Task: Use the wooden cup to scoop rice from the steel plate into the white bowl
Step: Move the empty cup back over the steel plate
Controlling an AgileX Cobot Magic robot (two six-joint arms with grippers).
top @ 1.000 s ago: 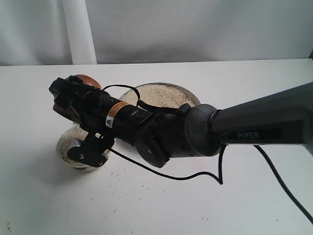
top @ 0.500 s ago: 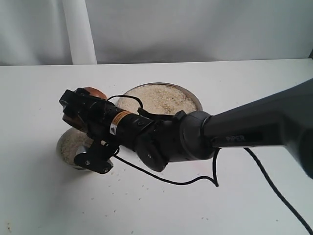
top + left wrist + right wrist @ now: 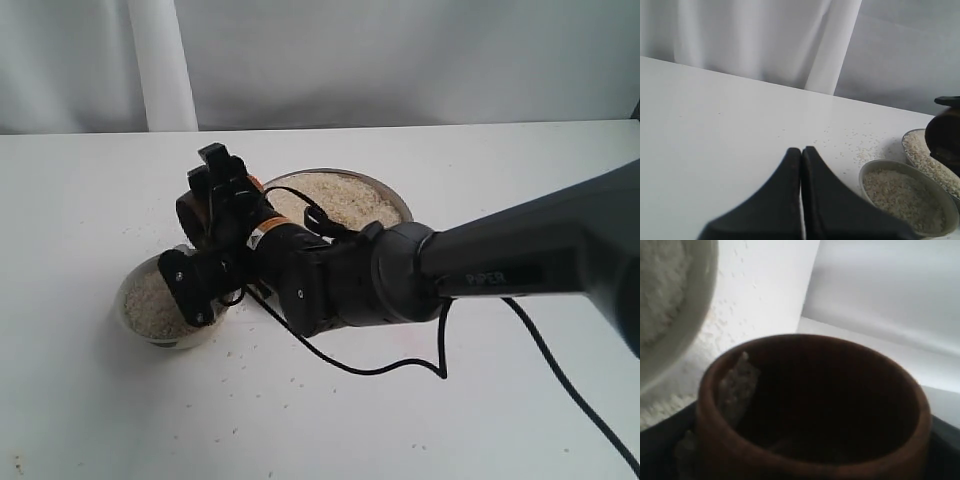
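Scooping step: wooden cup (image 3: 805, 455) looks nearly empty beside the white bowl (image 3: 150, 335), so another dip into the steel plate (image 3: 398, 196) seems due; sweep shallowly through the heap, level before lifting.
Right jaws: clamped on the cup, bowl just below them, plate just beyond.
Cup: reddish-brown wood, dark inside, few grains clinging to its wall.
Rice (image 3: 150, 295): off-white, filling bowl, covering plate.
Left jaws: closed, empty.
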